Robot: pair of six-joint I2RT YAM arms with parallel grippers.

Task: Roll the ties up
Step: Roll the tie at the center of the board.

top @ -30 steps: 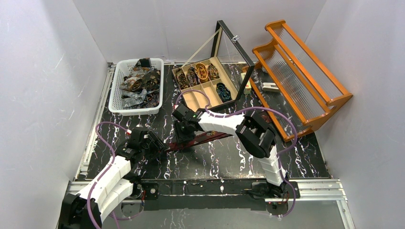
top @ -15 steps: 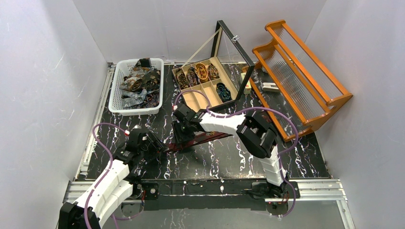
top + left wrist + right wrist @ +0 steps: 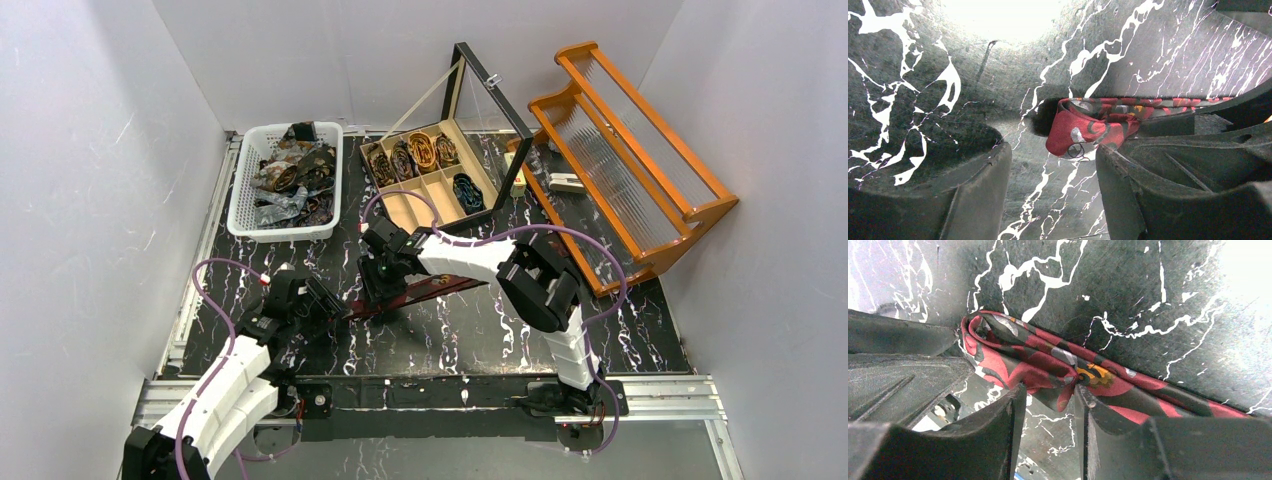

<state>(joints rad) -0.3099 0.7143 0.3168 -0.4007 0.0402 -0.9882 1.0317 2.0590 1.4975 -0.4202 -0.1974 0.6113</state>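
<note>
- One red patterned tie (image 3: pixel 440 287) lies mid-table, toward the near edge
- right gripper (image 3: pixel 1048 390) is open over a fold of it
- left gripper (image 3: pixel 1053 155) sits spread wide at its folded end

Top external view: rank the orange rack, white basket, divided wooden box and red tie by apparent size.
1. orange rack: largest.
2. white basket and divided wooden box: about alike, so not ranked apart.
3. red tie: smallest, a thin strip, partly hidden.

Left hand (image 3: pixel 335 307) drew back slightly
</note>
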